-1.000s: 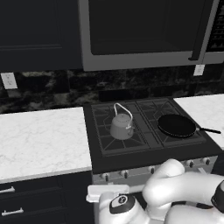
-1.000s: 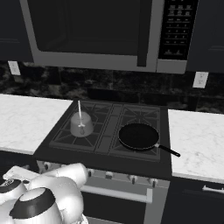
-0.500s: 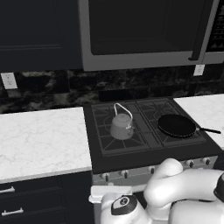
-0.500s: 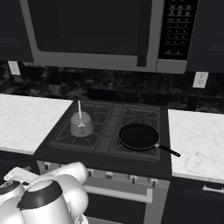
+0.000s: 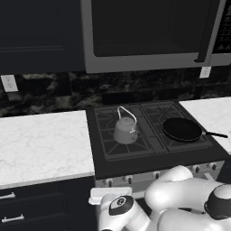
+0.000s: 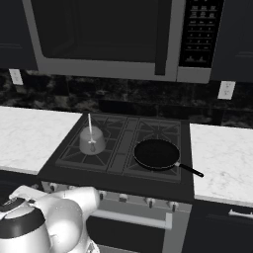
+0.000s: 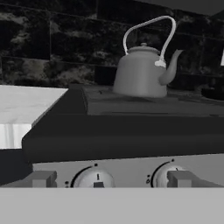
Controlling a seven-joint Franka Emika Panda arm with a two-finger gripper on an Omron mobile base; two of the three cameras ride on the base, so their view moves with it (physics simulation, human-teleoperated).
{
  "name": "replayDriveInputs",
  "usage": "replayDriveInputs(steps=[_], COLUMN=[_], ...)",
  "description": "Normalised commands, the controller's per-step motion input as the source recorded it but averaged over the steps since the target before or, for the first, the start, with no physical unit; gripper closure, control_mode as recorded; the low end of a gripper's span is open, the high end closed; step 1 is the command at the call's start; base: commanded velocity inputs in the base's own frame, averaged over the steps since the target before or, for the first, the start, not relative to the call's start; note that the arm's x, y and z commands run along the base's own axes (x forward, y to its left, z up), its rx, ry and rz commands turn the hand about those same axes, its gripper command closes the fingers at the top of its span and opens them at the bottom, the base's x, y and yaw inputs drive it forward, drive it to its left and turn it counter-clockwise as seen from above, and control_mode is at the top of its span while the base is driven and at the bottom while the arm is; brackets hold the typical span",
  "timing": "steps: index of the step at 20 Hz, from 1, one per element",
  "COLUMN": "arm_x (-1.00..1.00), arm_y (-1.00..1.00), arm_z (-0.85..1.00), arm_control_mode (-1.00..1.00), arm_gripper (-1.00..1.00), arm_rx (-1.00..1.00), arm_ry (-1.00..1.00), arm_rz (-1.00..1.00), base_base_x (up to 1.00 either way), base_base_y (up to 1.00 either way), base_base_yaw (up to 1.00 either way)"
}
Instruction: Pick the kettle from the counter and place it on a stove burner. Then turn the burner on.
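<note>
The grey kettle stands upright on the stove's front left burner, with its wire handle up and its spout to the right in the hand view. The white marble counter lies to the stove's left. My gripper hangs low in front of the stove's control panel, well below and short of the kettle. It is open, its fingertips wide apart. A left burner knob lies between them and a second knob sits by the right tip.
A flat black frying pan sits on the front right burner, handle pointing right. A microwave hangs over the stove. More counter lies to the right. Dark drawers with bar handles sit under the left counter.
My arm's joints have shifted slightly at the bottom of both base views. The kettle and the pan have not moved.
</note>
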Motion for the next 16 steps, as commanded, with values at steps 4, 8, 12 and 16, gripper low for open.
replayDriveInputs(steps=[4,8,12,16], arm_x=[0.40,0.85,0.71,0.24], arm_y=[-0.64,-0.25,-0.32,-0.31], arm_z=[-0.46,-0.21,-0.11,-0.21], arm_control_mode=[-1.00,-1.00,-1.00,-1.00], arm_gripper=[-1.00,-1.00,-1.00,-1.00], arm_rx=[0.00,0.00,0.00,-0.01], arm_ry=[0.00,0.00,0.00,0.00], arm_rz=[0.09,0.01,0.03,0.09], base_base_x=[0.00,0.00,0.00,0.00], base_base_y=[0.00,0.00,0.00,0.00], base_base_yaw=[0.00,0.00,0.00,0.00])
